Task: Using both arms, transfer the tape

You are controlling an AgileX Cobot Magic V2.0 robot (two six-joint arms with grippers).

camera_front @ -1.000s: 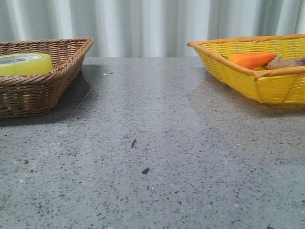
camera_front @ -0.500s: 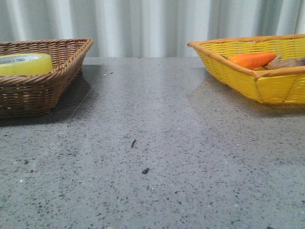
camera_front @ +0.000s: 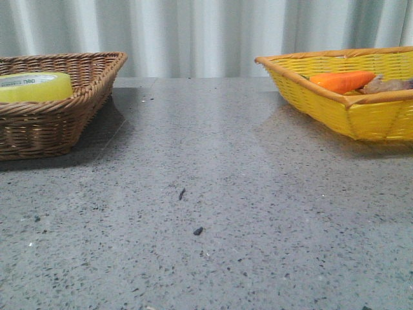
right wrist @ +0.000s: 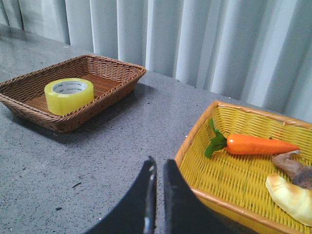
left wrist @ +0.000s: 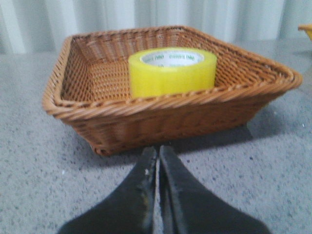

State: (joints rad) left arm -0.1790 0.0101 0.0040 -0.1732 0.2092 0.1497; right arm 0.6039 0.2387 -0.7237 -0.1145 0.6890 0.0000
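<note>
The yellow tape [camera_front: 33, 86] lies flat in the brown wicker basket [camera_front: 71, 110] at the far left; its white core has green print. It also shows in the left wrist view [left wrist: 171, 71] and the right wrist view [right wrist: 68, 95]. My left gripper [left wrist: 158, 149] is shut and empty, low over the table just in front of the brown basket [left wrist: 161, 114]. My right gripper [right wrist: 158, 163] is shut and empty, above the table beside the yellow basket [right wrist: 195, 141]. Neither gripper shows in the front view.
The yellow basket [camera_front: 335, 106] at the far right holds an orange carrot [camera_front: 341, 81] and a brownish item. In the right wrist view the carrot [right wrist: 261, 144] lies with a bread-like piece [right wrist: 292, 195]. Grey speckled table [camera_front: 206, 194] lies between the baskets; curtains hang behind.
</note>
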